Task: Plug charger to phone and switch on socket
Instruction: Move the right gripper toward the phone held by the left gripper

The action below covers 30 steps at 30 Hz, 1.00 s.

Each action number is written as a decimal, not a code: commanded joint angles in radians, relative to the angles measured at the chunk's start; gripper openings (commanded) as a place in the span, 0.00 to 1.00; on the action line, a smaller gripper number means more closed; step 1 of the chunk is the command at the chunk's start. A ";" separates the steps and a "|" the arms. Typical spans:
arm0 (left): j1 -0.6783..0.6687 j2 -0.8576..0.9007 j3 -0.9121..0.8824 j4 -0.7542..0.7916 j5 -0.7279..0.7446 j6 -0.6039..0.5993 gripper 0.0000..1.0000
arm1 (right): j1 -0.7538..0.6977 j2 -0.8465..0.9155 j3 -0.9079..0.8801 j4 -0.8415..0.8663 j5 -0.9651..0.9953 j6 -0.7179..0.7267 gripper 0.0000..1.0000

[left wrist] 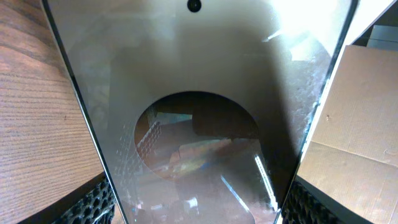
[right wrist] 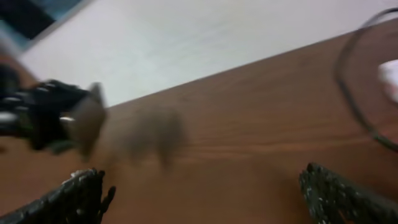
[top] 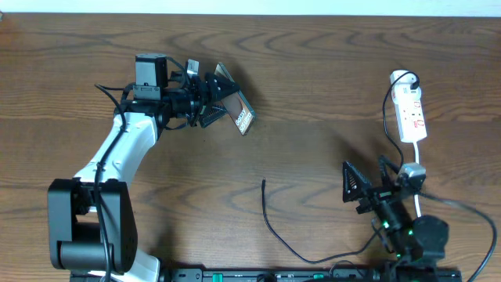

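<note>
Left fingers: clamped on the long edges of the phone, one pad on each side, glass face toward the wrist camera. Left gripper: grasping the phone at the upper left of the table; the phone is tilted and appears lifted off the wood, though contact at its lower corner cannot be ruled out. Right fingers: spread wide with nothing between them. Right gripper: released and empty, low on the right side, well apart from the phone. The charger cable lies loose on the table between the two arms, its plug tip pointing up the table, untouched. The power strip lies at the far right, near the right arm. Assessment: the step in hand is bringing the free gripper to the phone to take it over. To do it well, grasp the phone firmly so that it cannot droop or twist, hold the phone steady with its port end presented clear of the pads, and open the left gripper only once the right one has hold. The port is not visible, and the right wrist view is blurred. Count: one phone, one charger cable, one power strip, two grippers
</note>
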 commanded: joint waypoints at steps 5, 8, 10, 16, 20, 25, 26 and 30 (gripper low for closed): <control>0.004 0.001 0.001 0.085 0.023 -0.071 0.07 | 0.013 0.513 0.369 -0.014 -0.419 0.024 0.99; 0.004 0.001 0.001 0.126 0.012 -0.138 0.08 | 0.014 0.766 0.497 -0.008 -0.635 0.024 0.99; 0.004 0.001 0.001 0.140 0.000 -0.163 0.07 | 0.014 0.884 0.543 0.011 -0.700 0.018 0.99; 0.004 0.002 0.001 0.223 -0.014 -0.249 0.07 | 0.098 1.154 0.581 0.267 -0.725 0.098 0.99; 0.004 0.002 0.001 0.242 -0.040 -0.272 0.08 | 0.192 1.197 0.581 0.465 -0.686 0.149 0.99; 0.004 0.002 0.001 0.246 -0.044 -0.274 0.07 | 0.312 1.197 0.581 0.521 -0.447 0.192 0.99; 0.004 0.002 0.001 0.246 -0.044 -0.280 0.08 | 0.327 1.197 0.581 0.521 -0.412 0.199 0.99; 0.004 0.002 0.001 0.246 -0.043 -0.322 0.07 | 0.414 1.197 0.581 0.513 -0.212 0.198 0.99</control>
